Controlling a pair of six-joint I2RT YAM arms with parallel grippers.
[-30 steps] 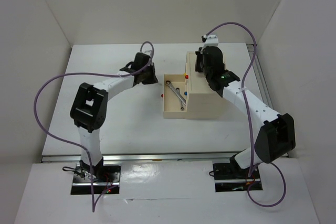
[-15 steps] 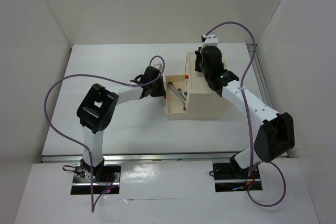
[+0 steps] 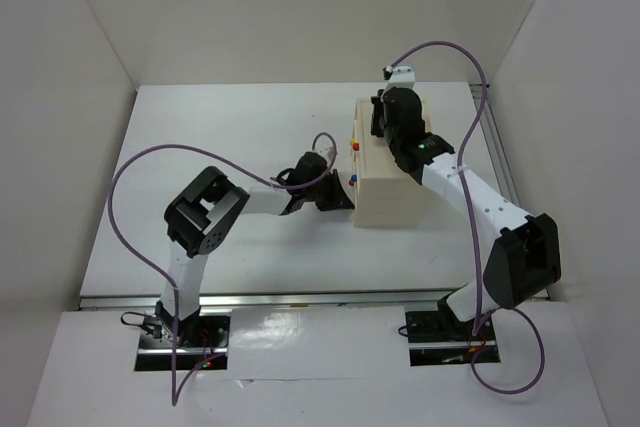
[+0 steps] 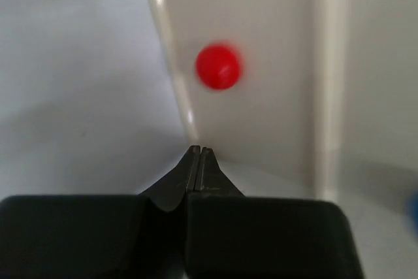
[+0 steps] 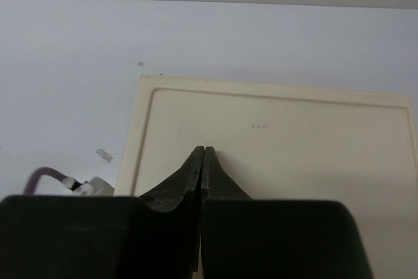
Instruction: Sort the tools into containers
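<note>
— Where's the box (image 3: 392, 192)?
— On the desk (image 3: 250, 127), with your left gripper (image 4: 198, 153) at its front near the red knob (image 4: 219, 66), fingers pressed together, empty.
— And your right gripper (image 5: 204, 153)?
— Over the box top, likewise closed, holding nothing.

A white table (image 3: 215, 127) stands between white walls (image 3: 300, 17).

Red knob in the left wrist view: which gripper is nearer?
Left. The left gripper, shut, is just short of the red knob; the right gripper is above the box.
</note>
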